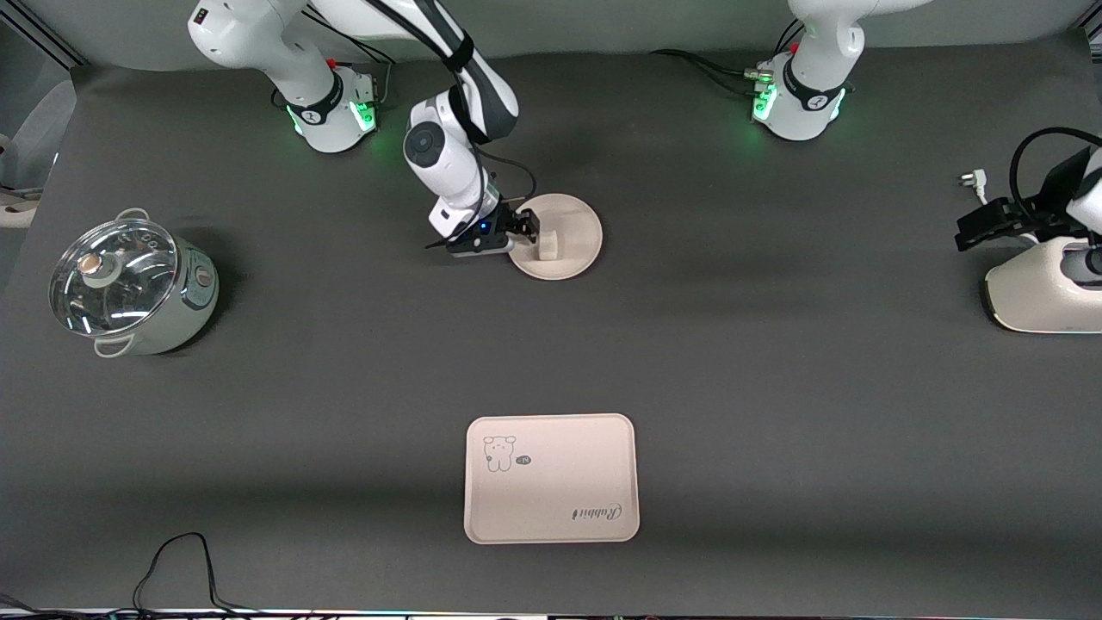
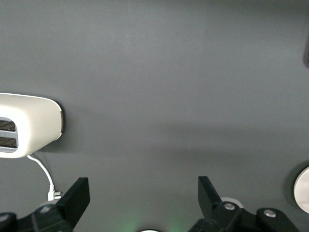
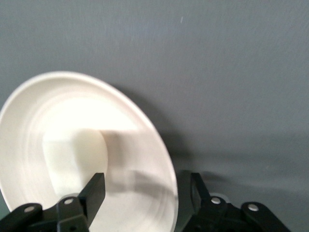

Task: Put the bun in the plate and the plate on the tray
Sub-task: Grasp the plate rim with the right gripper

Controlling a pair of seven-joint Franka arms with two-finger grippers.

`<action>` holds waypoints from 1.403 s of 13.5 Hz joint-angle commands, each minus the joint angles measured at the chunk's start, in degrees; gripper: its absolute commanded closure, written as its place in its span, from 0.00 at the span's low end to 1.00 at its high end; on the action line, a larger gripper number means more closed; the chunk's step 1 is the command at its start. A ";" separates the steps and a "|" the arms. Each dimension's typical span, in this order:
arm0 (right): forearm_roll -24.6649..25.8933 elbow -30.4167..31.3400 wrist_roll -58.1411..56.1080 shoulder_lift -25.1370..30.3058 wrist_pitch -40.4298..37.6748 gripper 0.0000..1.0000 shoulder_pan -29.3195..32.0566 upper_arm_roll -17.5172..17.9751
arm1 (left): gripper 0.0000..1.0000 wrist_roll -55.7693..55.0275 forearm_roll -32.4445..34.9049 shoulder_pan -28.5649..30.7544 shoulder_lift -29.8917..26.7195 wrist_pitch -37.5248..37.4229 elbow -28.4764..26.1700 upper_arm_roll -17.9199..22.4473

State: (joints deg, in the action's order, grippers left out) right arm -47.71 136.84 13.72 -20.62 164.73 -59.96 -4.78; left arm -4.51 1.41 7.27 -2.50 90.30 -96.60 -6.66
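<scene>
The bun (image 1: 547, 246) already lies in the plate (image 1: 575, 215), upper centre of the front view, while the tray (image 1: 551, 508) lies empty at lower centre, well apart. The right end effector (image 1: 527, 226) is open, with one finger inside the plate's rim and one outside, gripping nothing; the left end effector (image 2: 142, 203), at the right edge near a toaster (image 1: 1037, 293), waits open and empty. The plate looks stiff, light and smooth, so a rim pinch is indicated, kept level because the loose bun may slide.
</scene>
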 commanded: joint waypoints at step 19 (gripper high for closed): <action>4.72 -10.78 -0.19 6.11 -19.84 1.00 -4.11 -17.17 | 0.00 1.08 -0.53 -1.74 -1.64 3.91 -2.46 0.94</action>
State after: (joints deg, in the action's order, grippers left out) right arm -45.06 129.80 13.43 -15.98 151.34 -63.14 -18.30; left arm -4.00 1.29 6.31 -5.32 96.04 -101.22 -6.49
